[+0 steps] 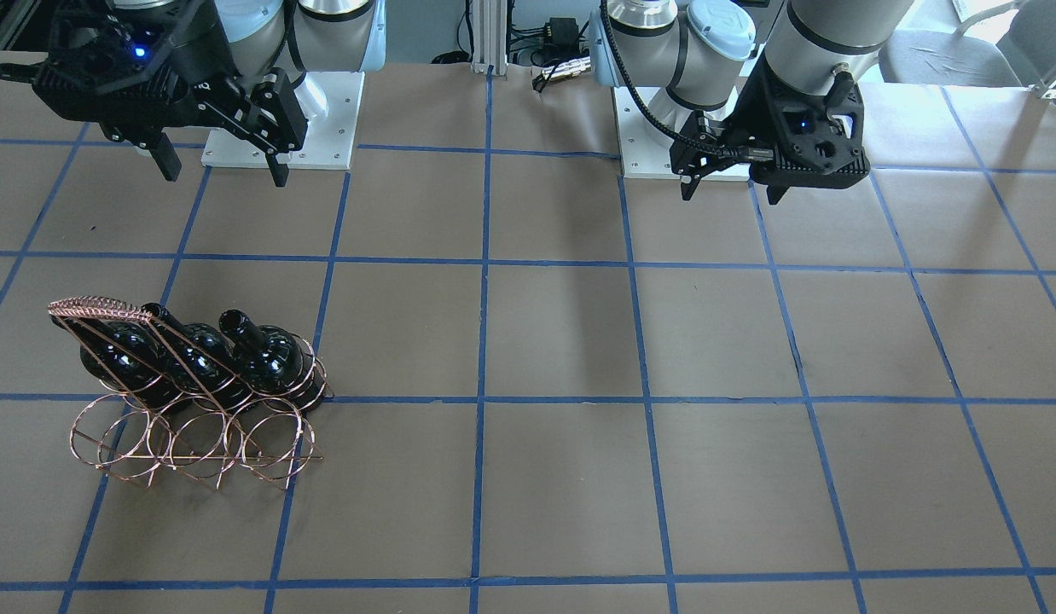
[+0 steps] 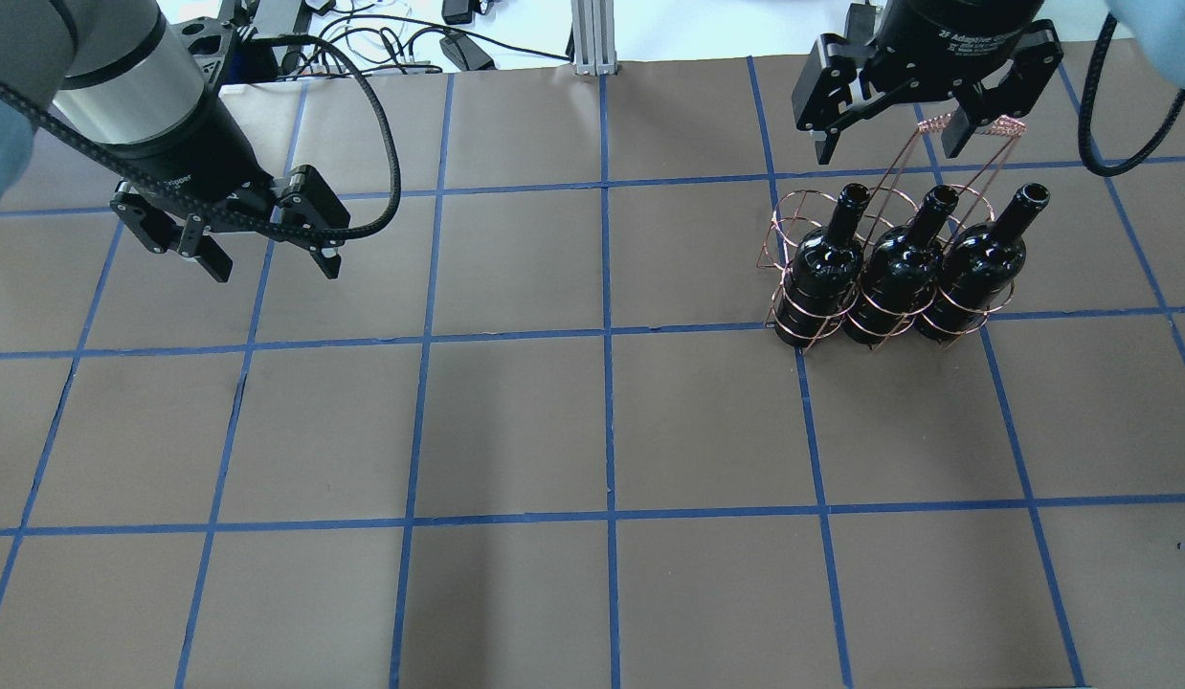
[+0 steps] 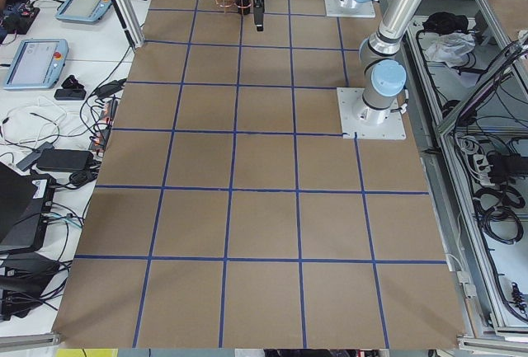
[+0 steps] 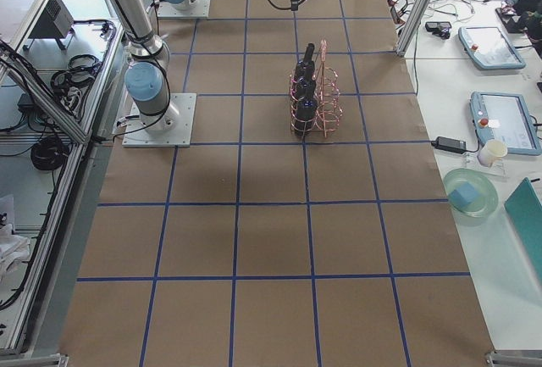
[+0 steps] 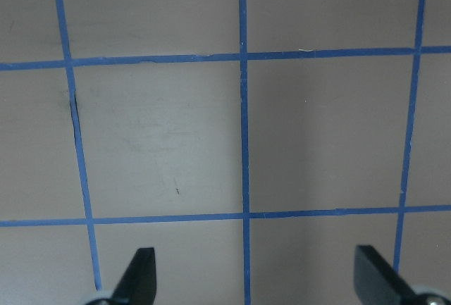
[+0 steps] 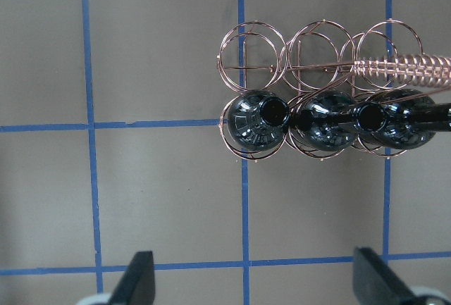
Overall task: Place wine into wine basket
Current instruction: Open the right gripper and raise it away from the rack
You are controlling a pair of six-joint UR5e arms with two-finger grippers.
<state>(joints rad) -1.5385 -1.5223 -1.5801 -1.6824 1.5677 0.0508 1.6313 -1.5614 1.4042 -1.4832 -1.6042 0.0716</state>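
Three glossy black wine bottles stand upright side by side in one row of the copper wire wine basket. In the right wrist view the bottles are seen from above, beside the basket's row of empty rings and coiled handle. My right gripper is open and empty, raised above and apart from the basket. My left gripper is open and empty over bare table, far from the basket.
The brown table carries a grid of blue tape. The two arm bases stand at its robot side. Side benches hold tablets, cables and a bowl.
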